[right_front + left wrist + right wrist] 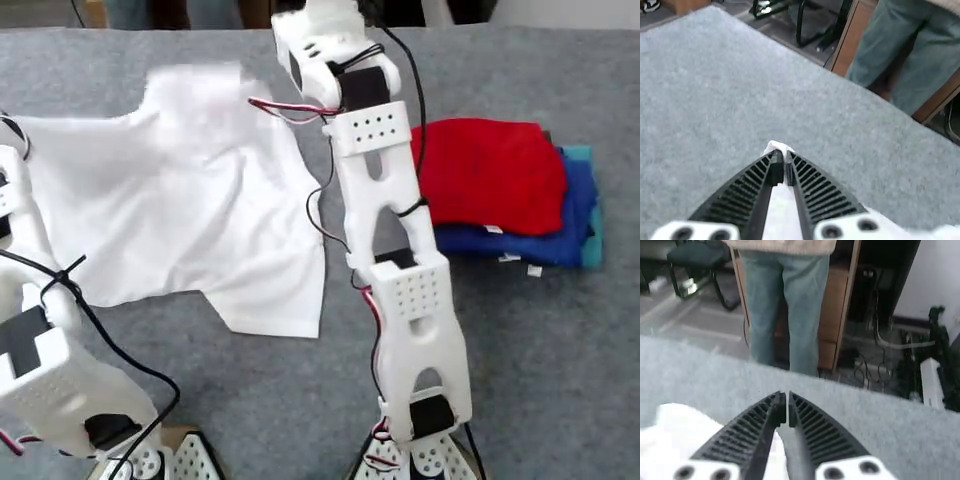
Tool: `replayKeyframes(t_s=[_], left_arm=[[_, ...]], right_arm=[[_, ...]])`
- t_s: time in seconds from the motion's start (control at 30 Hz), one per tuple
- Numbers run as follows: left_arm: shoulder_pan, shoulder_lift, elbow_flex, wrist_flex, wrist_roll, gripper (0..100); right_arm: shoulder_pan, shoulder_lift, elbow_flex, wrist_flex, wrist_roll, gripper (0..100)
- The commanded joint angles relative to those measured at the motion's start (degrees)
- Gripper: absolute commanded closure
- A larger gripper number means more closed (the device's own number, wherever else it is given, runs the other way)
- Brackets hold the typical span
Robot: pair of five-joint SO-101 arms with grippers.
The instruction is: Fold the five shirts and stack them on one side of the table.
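Two robot arms work over a white shirt point(180, 220) on a grey tabletop point(540, 380). The shirt lies mostly flat across the left half, with its far edge bunched and raised near the back. On the right side sits a folded stack: a red shirt point(485, 175) on top, a blue shirt point(560, 240) beneath it, and a teal shirt point(592, 240) showing only along the stack's outer edge.

The left gripper point(781, 157) has its jaws pressed together on a small fold of white fabric that pokes out past the tips, above bare grey tabletop. The right gripper point(785, 397), at the far end of the arm point(400, 250) stretched up the middle of the tabletop, also has its jaws brought together. White cloth lies just beside and under them, but whether they pinch it cannot be told.
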Motion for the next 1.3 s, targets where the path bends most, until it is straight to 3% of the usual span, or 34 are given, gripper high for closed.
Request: replayKeyframes(t_s=[0.0,0.17,0.3,0.5,0.63,0.87,1.0,1.17,1.27], left_arm=[[-0.13,-0.70,-3.47,7.12,-0.53,97],[0.22,-0.70,-3.03,15.82,-5.71,97],[2.15,-0.18,-0.75,21.80,-12.04,97],[2.24,-0.09,6.02,22.24,-11.34,97],[1.89,-0.09,6.55,18.73,-9.32,97],[0.92,-0.09,8.48,18.37,-6.07,97],[0.75,-0.26,8.75,18.81,-6.15,97],[0.22,-0.70,6.99,23.21,-6.15,97],[-1.01,-0.70,4.26,27.60,-6.15,97]], right_arm=[[-0.09,1.45,-7.87,7.74,3.43,98.5],[-2.20,7.25,-13.67,16.88,9.49,98.5],[-3.08,11.82,-14.29,21.89,9.23,97.3],[-8.97,14.99,-14.55,40.53,9.14,78.1],[-12.13,16.48,-12.53,41.85,9.05,71.9],[-13.36,20.79,-4.35,41.85,7.30,75.2],[-11.78,21.58,-2.24,41.85,2.64,98.1],[-10.90,19.12,4.44,42.11,2.64,98.3],[-11.69,12.62,16.22,42.11,2.64,98.5]])
